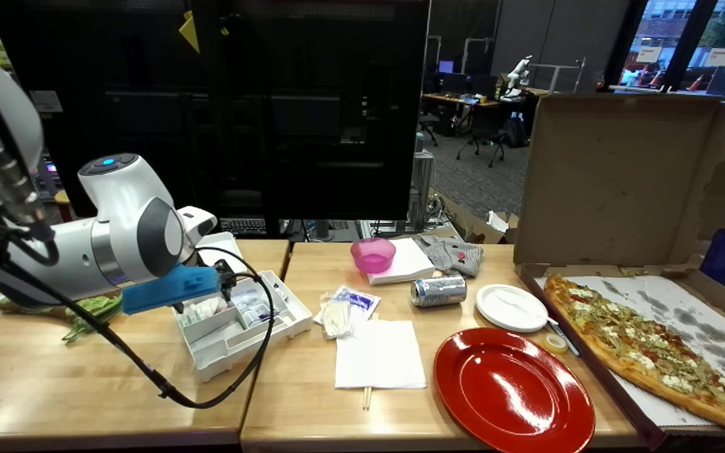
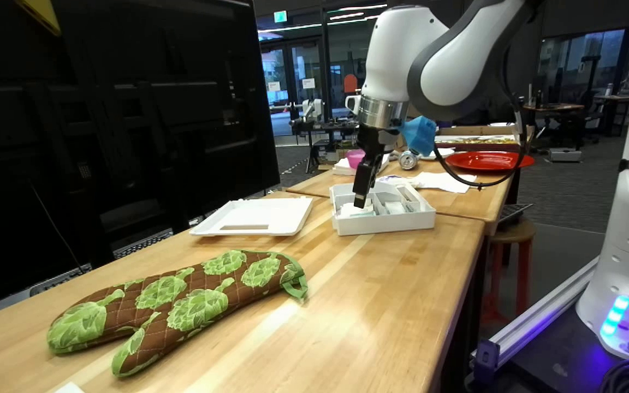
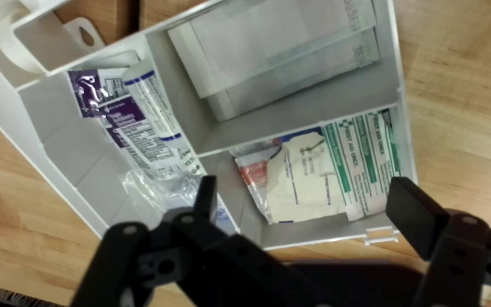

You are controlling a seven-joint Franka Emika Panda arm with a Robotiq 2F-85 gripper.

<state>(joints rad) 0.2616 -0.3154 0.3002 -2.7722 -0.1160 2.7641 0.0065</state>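
I'm seeing an oven mitt (image 2: 183, 305) lying well left of the gripper (image 3: 303, 192); a white lid (image 2: 260, 212) is resting nearer, on the same side; below the gripper, whose fingers (image 3: 414, 215) are standing wide apart, a white box (image 2: 385, 224) is holding a cream packet (image 3: 303, 175) and green-striped packets (image 3: 358, 164); a red plate (image 2: 489, 160) is sitting beyond, to its right.

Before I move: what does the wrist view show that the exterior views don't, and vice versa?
Only the wrist view: readable print, FIRST AID ONLY, on the green-striped white packets.

Only the exterior views: the glossy red round plate, the translucent pink bowl, the silver metal can and the brown quilted oven mitt with a green leafy print.

Shared: the compartmented white plastic box, the black two-finger gripper above it, jaws wide apart in the wrist view, and the pale wooden tabletop.
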